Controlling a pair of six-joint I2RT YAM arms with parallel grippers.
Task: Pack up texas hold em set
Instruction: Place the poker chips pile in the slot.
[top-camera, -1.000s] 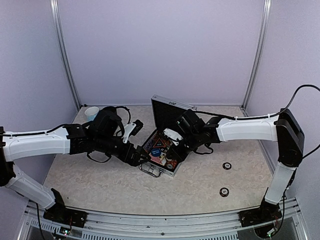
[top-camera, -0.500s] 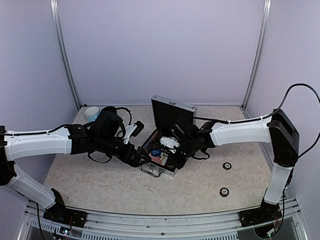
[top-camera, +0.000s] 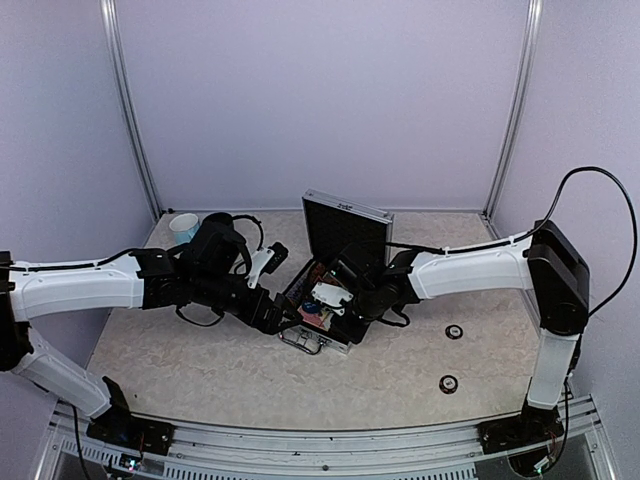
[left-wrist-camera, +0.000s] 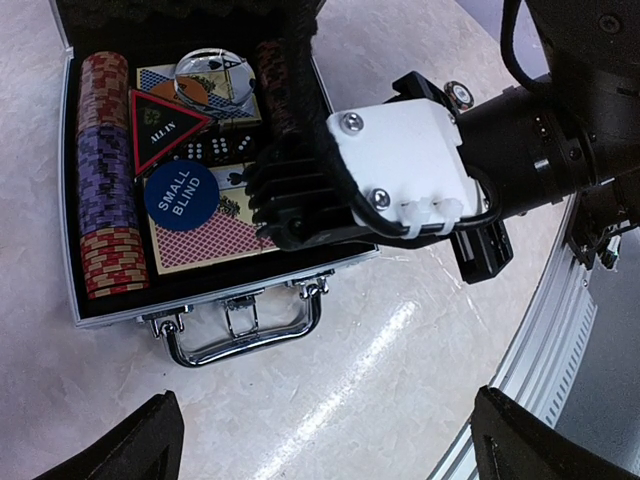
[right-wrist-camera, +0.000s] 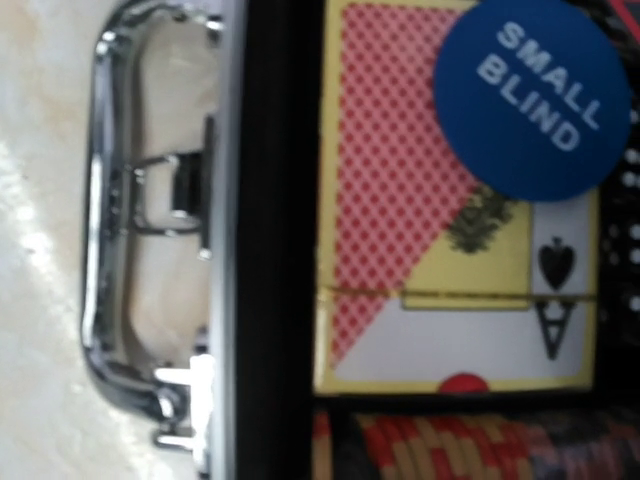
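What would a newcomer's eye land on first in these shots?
The open silver case mid-table, lid upright, with the right arm reaching over it. Inside, the left wrist view shows a blue SMALL BLIND button lying on a card deck, beside striped chip rows and a red-edged triangle marker. Two small round buttons lie outside the case, on the table's right side.

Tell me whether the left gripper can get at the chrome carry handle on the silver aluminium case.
Probably yes: the chrome carry handle lies just ahead of the open left gripper with bare table between; the right gripper hangs over the case interior.
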